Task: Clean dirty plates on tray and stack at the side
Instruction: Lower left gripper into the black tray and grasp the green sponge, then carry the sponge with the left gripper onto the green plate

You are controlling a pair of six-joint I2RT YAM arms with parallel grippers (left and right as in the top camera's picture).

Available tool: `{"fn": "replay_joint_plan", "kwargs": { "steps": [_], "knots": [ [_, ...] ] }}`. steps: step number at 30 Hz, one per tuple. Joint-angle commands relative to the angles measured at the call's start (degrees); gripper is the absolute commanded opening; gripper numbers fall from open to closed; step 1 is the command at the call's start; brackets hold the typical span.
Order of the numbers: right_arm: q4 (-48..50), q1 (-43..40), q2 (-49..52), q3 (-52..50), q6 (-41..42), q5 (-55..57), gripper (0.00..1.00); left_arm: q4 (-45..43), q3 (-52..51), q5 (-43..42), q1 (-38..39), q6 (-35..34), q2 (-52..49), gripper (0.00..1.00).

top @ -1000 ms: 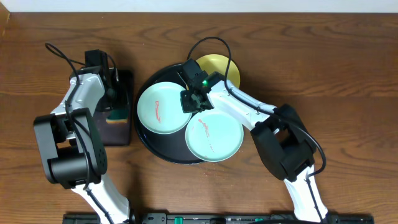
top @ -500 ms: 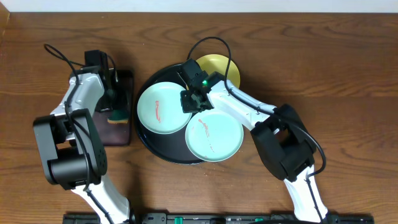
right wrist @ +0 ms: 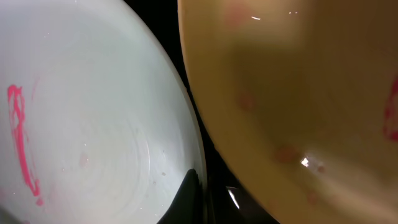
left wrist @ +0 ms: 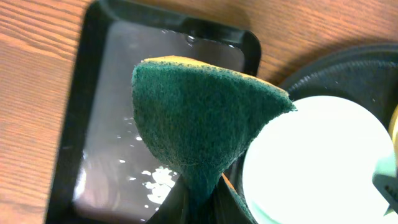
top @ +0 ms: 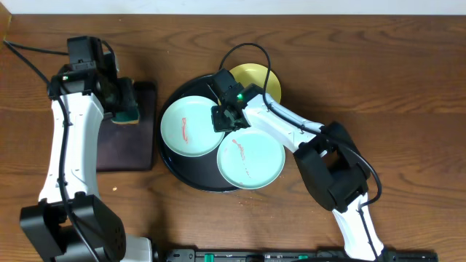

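my left arm (top: 62, 145) and right arm (top: 280, 131) are white links between chunky black joints, with black jaws. thin black cables (top: 247, 45) loop off each; a green light (top: 237, 95) glows on the right wrist.

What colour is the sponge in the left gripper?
The sponge is dark green with a yellow edge; clearest in left wrist view.

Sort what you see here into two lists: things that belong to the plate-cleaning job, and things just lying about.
Belongs to the job:
left mint plate
right mint plate
yellow plate
round black tray
green sponge, pinched in the left gripper
rectangular tray, wet inside, likely for the sponge

Just lying about:
wooden table
dark bar at its near edge
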State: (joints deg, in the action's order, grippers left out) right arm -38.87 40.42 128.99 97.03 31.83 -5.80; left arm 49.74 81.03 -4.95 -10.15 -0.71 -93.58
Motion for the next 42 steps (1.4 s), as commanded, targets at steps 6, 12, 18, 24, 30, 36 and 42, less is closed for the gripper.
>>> {"fn": "replay_joint_plan", "kwargs": {
  "steps": [6, 12, 18, 24, 30, 36, 42],
  "knots": [
    [-0.57, -0.33, 1.62, 0.35, -1.27, 0.81, 0.01, -2.01, -3.37, -4.33, 5.86, -5.62, -3.15, 0.07],
    [-0.74, -0.33, 1.62, 0.35, -1.27, 0.81, 0.01, -6.01, -6.10, -4.31, 10.49, -9.25, -9.79, 0.08],
    [-0.74, -0.37, 1.62, 0.35, -1.27, 0.83, 0.01, -7.74, -6.10, -4.26, 14.01, -12.20, -17.38, 0.07],
    [-0.70, -0.37, 1.62, 0.35, -1.27, 0.83, 0.01, -7.50, -6.14, -5.22, 16.81, -13.35, -22.32, 0.07],
    [-0.61, -0.37, 1.62, 0.35, -1.27, 0.83, 0.01, -7.63, -6.08, -23.52, 18.64, -0.50, -22.45, 0.07],
    [-0.61, -0.37, 1.62, 0.35, -1.27, 0.83, 0.01, -7.91, -6.05, -31.82, 17.73, 4.55, -22.45, 0.07],
    [-0.63, -0.37, 1.62, 0.35, -1.29, 0.85, 0.01, -7.65, -5.57, -17.46, 16.39, -1.88, -22.38, 0.07]
  ]
}}
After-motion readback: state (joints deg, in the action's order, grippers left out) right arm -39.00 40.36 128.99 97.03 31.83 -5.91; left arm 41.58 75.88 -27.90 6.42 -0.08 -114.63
